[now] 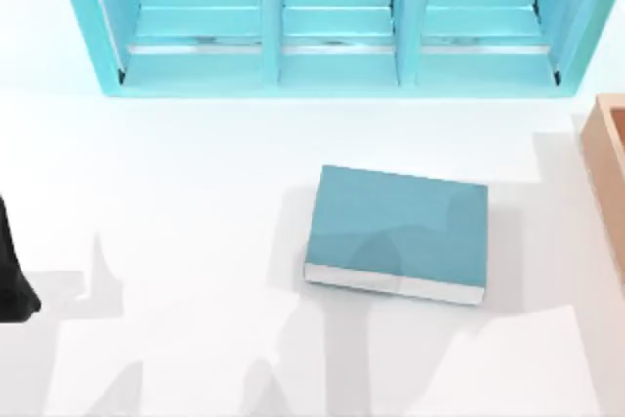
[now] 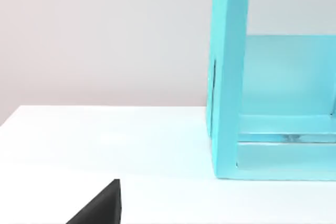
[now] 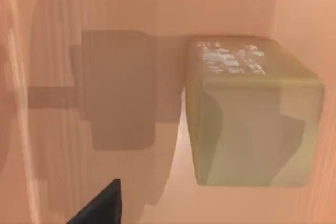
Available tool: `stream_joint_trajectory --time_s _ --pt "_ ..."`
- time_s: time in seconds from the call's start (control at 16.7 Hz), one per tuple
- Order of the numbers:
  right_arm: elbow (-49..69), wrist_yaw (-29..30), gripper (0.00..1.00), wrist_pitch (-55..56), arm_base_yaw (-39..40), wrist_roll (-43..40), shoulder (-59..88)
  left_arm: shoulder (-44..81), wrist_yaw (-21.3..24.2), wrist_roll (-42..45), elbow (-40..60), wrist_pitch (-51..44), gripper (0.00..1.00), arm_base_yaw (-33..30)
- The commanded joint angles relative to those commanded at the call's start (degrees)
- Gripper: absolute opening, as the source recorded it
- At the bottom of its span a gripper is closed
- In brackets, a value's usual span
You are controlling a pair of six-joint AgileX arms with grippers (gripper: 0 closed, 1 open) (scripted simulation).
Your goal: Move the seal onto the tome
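Top view: teal shelf unit (image 1: 332,26) across the far edge, three compartments facing down-table. Tome (image 1: 398,231) flat mid-table, teal cover up, white page edge toward the near side, nothing on it. Tan box (image 1: 610,173) at the right edge, only its rim and wall showing. Dark bit of left arm (image 1: 12,275) at the left edge, well apart from the tome; fingers out of sight, so can't tell spread or pressed

Left wrist view: looking along white table (image 2: 105,140) toward the shelf unit's end wall (image 2: 228,77) and one compartment. Black corner of left gripper (image 2: 100,208) low in shot, touching nothing; opening not readable

Right wrist view: inside the tan box, mostly its floor in view. Seal (image 3: 252,114) right ahead of the right gripper (image 3: 100,208), standing on the box floor, pale mark on its upper face, close to a box wall. Just one black finger corner visible, apart from the seal; can't tell how far open, nothing seen pinched
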Motion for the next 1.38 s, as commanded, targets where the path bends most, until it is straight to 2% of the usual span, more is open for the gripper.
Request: stream_joint_trajectory --time_s 0.48,0.96,1.32,1.38 --pt "-0.8 -0.4 1.00 0.0 -0.9 0.2 0.3 0.0 0.0 0.0 0.0 0.0 1.00 0.0" --pt "-14.2 -0.5 1.00 18.4 -0.9 0.4 4.9 0.0 0.0 0.0 0.0 0.0 1.00 0.0" --pt "-16.1 -0.5 1.00 20.6 -0.8 0.4 5.6 0.0 0.0 0.0 0.0 0.0 1.00 0.0" --pt "-16.1 -0.5 0.92 20.6 -0.8 0.4 5.6 0.0 0.0 0.0 0.0 0.0 1.00 0.0"
